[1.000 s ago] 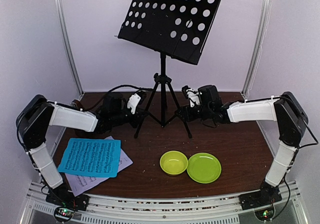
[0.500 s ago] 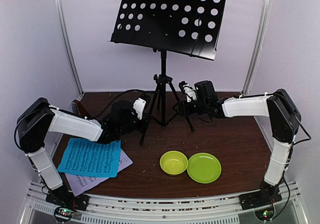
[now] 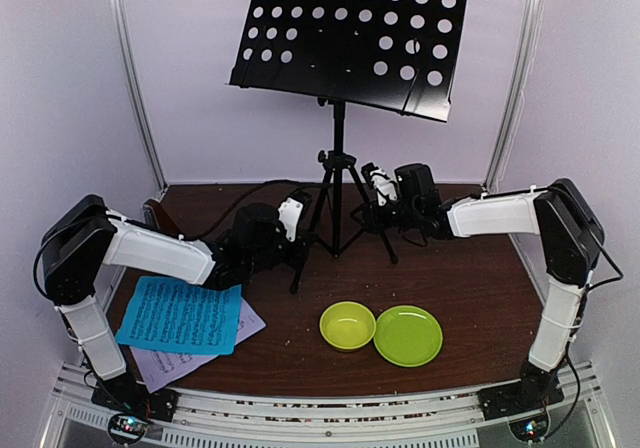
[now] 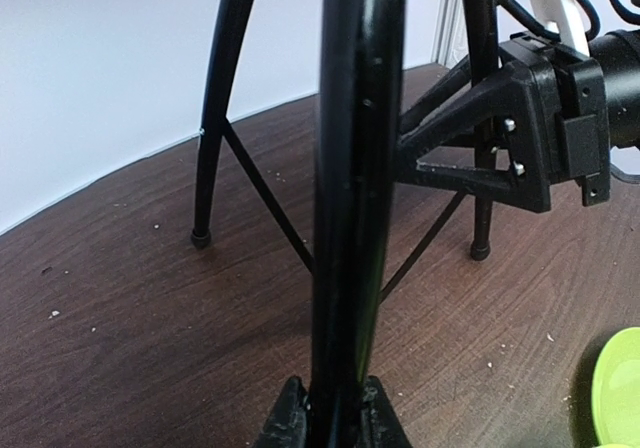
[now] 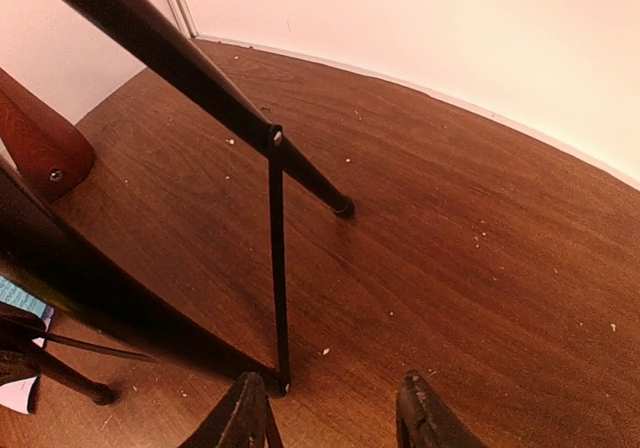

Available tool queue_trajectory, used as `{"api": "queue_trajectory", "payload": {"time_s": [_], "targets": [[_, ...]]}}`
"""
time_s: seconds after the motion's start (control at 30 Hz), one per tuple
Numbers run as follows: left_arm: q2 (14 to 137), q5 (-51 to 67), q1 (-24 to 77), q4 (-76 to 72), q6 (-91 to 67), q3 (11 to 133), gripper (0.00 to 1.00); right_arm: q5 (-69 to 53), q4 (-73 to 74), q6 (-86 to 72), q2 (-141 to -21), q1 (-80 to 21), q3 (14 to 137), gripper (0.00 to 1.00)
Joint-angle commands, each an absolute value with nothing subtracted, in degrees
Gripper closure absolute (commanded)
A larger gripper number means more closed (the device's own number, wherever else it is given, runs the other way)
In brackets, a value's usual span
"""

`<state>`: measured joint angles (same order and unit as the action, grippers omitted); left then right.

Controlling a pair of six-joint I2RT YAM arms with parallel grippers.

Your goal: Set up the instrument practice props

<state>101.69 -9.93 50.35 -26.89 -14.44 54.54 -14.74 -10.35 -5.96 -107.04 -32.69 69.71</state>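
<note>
Top external view: a dark brown wooden surface point(image 3: 470, 288), dotted with pale crumbs, sits in a booth of white walls point(image 3: 190, 98) with metal corner posts point(image 3: 135, 88). A slotted metal rail point(image 3: 320, 413) runs along the near edge, where the two arm bases are bolted.

The black music stand point(image 3: 345, 38) is upright at the middle back. Its perforated desk tilts high above the surface and its three legs are spread below.

At the front left the blue sheet point(image 3: 180, 315) lies flat on top of the pale sheet point(image 3: 170, 363), which shows along its lower and right sides. The brown wooden metronome point(image 5: 35, 143) stands at the back left, mostly hidden behind the left arm in the overhead view.

The yellow-green bowl point(image 3: 347, 325) and the green plate point(image 3: 407, 335) sit side by side and touching at the front centre, well apart from the sheets.

Left wrist view: the left end effector point(image 4: 330, 420) is closed on the stand's front-left leg. One finger presses each side of the black tube, low on the leg.

Right wrist view: the right end effector point(image 5: 335, 418) is partly open and holds nothing, with bare wood showing between its two fingers. It hangs low at the right leg of the tripod. The stand's thick centre pole ends just above its left finger, and the lower end of a thin brace ends beside that finger. Whether either one touches the finger cannot be told.

From the left wrist, the right end effector is visible close behind the gripped leg.
</note>
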Motion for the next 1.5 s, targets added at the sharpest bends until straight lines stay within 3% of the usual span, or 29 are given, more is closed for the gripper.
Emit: {"api": "queue_trajectory", "payload": {"time_s": [0.0,0.43,0.57,0.67,0.87,1.0,1.47], "targets": [[100.8,-2.9,50.0,-25.0,-14.2,55.1,0.99,-13.4,-12.7,-4.7,-103.9,-31.0,68.7,0.57],[98.2,-3.1,46.8,-22.2,-12.2,52.5,1.00,-14.9,-11.4,-3.4,-101.6,-29.3,66.4,0.89],[97.6,-2.8,46.2,-21.5,-11.3,51.7,1.00,-16.8,-12.2,-3.0,-100.6,-29.2,64.9,0.91],[98.1,-0.2,45.6,-21.3,-10.3,51.8,0.99,-20.5,-13.9,-3.1,-100.1,-29.1,63.7,0.77],[98.7,4.4,45.3,-20.9,-7.6,52.4,0.56,-26.8,-16.4,-2.7,-98.4,-29.2,60.3,0.31],[98.4,7.3,44.4,-22.3,-7.3,51.4,0.45,-28.3,-18.2,-2.6,-96.7,-28.7,56.5,0.16],[103.0,14.4,41.8,-24.0,-8.3,51.6,0.45,-34.1,-12.7,-0.3,-98.5,-24.7,52.7,0.22]]}}
